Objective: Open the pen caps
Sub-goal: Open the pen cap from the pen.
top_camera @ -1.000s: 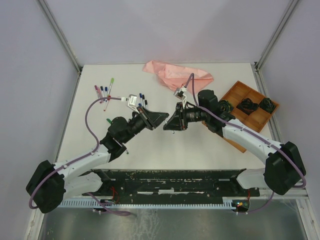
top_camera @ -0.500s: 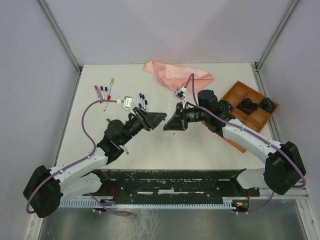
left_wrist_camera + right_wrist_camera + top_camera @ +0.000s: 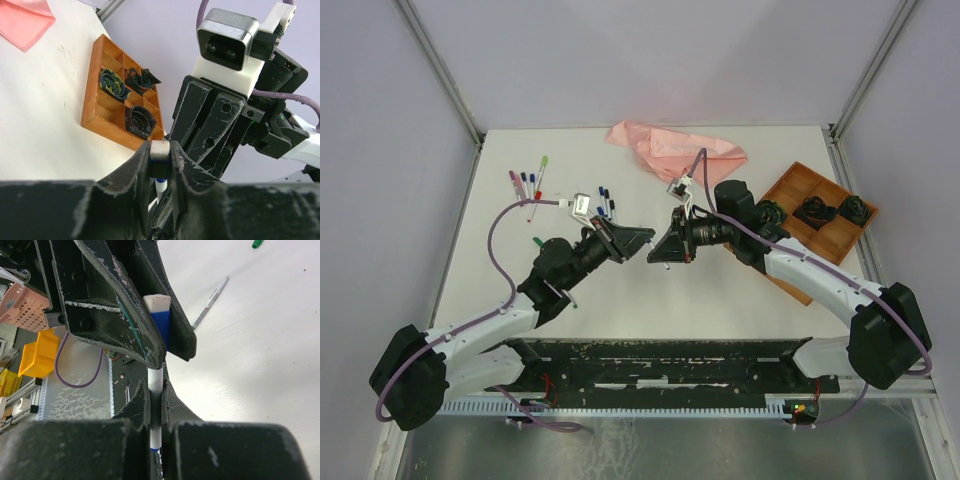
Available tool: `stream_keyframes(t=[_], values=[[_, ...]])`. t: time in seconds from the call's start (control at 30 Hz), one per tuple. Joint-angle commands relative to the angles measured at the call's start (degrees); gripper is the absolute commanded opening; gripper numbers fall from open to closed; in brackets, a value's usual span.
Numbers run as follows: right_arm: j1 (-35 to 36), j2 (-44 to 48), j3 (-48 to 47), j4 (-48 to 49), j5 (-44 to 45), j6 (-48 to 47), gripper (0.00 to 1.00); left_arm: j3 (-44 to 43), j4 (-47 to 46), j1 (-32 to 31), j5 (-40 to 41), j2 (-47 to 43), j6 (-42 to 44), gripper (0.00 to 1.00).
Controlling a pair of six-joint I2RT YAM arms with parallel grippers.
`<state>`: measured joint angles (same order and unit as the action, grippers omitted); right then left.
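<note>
Change, L arm (image 3: 510, 315): is swaying slightly at elbow & wrist vs. the views a moment ago, first outward, now back in. Its tip is staying nose to nose w/ the other arm's tip, mid-table.
Change, R pincer (image 3: 661, 251): is now sitting fully clamped, having just closed down.
Meaning for task: both ends of one pen are now being gripped, so the pull-apart is prob. being set up. No gap is opening btw the tips, so the cap is judged not yet off.
L pincer (image 3: 642, 237): jaws are standing only as wide as the cap and pinching it at the very tips. The grip seems to be still settling.
R pincer, grip: jaws are closing almost completely, squeezing the thin barrel just behind their tips.
Loose capped pens (image 3: 530, 185): are lying on the table well behind the L pincer, off to its left, awaiting their turn.
White pen barrel (image 3: 155, 382): is running straight from the R pincer's tips into the L pincer's.
Blue pen cap (image 3: 162, 327): is sitting btw the L pincer's tips, straight ahead of the R pincer, white end outermost, apparently still seated.
</note>
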<state>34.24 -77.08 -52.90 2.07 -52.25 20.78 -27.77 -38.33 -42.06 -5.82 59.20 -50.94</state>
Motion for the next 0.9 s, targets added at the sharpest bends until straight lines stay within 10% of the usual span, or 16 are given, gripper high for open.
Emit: stream_keyframes(t=[0.0,0.13,0.87], values=[[0.08,-0.26,-2.2,0.89,0.0,-1.16,0.0,-1.51,-3.3,0.27,-1.55,0.13,-1.4,0.2],[0.09,-0.72,-2.3,0.62,-0.07,-1.5,0.0,-2.37,-1.45,1.14,-1.3,-0.41,-0.16,0.03],[2.96,-6.37,-3.55,-1.03,-0.1,-1.18,0.0,-19.41,21.52,27.18,0.79,-0.53,11.24,0.03]])
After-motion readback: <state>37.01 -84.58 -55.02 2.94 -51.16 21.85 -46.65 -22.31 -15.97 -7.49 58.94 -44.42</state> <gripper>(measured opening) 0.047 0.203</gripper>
